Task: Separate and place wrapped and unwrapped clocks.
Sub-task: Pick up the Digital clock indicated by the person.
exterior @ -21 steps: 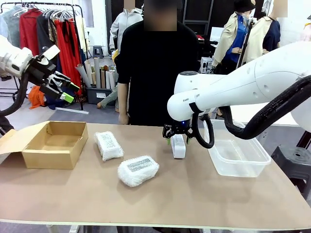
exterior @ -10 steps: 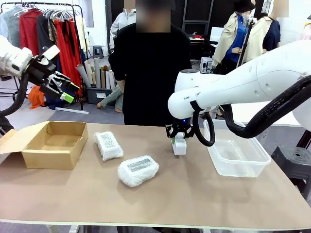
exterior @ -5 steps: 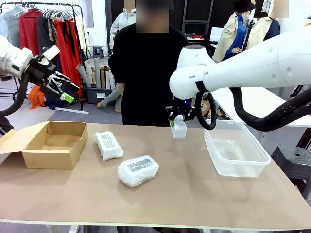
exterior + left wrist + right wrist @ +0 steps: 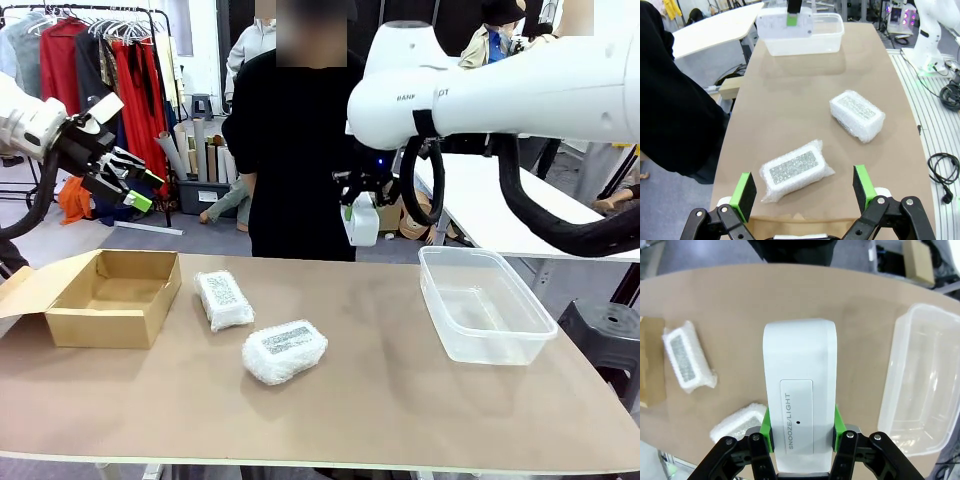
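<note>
Jaws of the right gripper point(image 4: 360, 207) are squeezing the bare white clock point(image 4: 800, 380) from both sides. The green pads point(image 4: 766, 426) are pressing on its two long edges. The clock is hanging up in the air, over the far edge of the table point(image 4: 400, 400). It is in front of the person point(image 4: 300, 140) in black who is standing at the far side. It is sitting upright in the grip, and the words SNOOZE/LIGHT are showing on its face in the right wrist view. It is not touching the table. The clear plastic tub point(image 4: 492, 346) is sitting lower down on the robot's right, well apart from the clock.

Jaws of the left gripper point(image 4: 143, 190) are standing wide open and are holding nothing. That gripper is hovering high up, above and behind the cardboard box point(image 4: 62, 326). The box is lying open at the robot's left end of the table.

Two wrapped clocks are lying flat on the table between the box and the tub. One wrapped clock point(image 4: 224, 299) is resting just beside the box, with its label facing up. The other wrapped clock point(image 4: 284, 351) is lying nearer the robot's side of the table. It is close to the first one but not touching it, and its label is facing up too.
</note>
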{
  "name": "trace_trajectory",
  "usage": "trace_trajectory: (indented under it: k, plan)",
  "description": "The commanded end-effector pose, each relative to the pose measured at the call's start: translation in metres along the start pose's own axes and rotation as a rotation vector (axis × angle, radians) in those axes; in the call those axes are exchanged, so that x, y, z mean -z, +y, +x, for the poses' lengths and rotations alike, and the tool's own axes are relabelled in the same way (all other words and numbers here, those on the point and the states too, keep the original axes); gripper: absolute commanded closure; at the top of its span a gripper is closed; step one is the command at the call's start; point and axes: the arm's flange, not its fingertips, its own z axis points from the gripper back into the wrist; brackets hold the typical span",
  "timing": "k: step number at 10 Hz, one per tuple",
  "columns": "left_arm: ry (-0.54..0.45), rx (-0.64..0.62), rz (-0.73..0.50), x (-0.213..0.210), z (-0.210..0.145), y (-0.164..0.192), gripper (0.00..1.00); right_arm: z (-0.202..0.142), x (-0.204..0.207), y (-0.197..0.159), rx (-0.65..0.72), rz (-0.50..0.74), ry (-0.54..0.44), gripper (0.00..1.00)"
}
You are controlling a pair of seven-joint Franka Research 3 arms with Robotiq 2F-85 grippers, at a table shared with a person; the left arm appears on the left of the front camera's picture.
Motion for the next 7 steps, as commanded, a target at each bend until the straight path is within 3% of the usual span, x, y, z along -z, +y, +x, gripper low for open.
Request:
trace_trajectory:
  k: [1,3,7]
  plan:
    - [0.004,0.002,0.001,-0.002,0.001,-0.001,0.00,0.003,-0.022,0.002,-0.012,0.043,-0.013,1.00]
    - [0.004,0.002,0.001,-0.002,0.001,-0.001,0.00,0.002,-0.039,0.006,-0.007,0.044,-0.065,1.00]
    - [0.004,0.002,0.001,-0.002,0.001,-0.001,0.00,0.003,-0.042,0.010,-0.007,0.035,-0.064,1.00]
